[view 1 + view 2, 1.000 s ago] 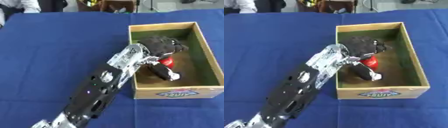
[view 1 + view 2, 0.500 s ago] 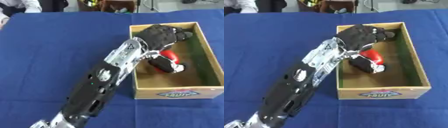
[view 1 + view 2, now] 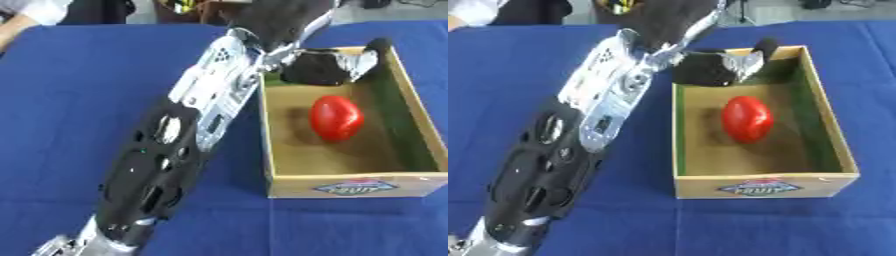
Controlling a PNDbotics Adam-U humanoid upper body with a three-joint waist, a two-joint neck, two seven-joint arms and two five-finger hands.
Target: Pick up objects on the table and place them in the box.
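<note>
Blue-clothed table (image 3: 70, 100) nearest, bearing a cardboard box (image 3: 765, 186); red rounded object (image 3: 747, 119) lying on the box floor, untouched; beyond it, left hand (image 3: 328, 67) over the far box edge, holding nothing, fingers' spread impossible to tell

glossy red object (image 3: 336, 117), wooden box (image 3: 352, 184), cloth table (image 3: 70, 100)

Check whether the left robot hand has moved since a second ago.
Yes. The left robot hand has lifted off the red object toward the box far wall.
</note>
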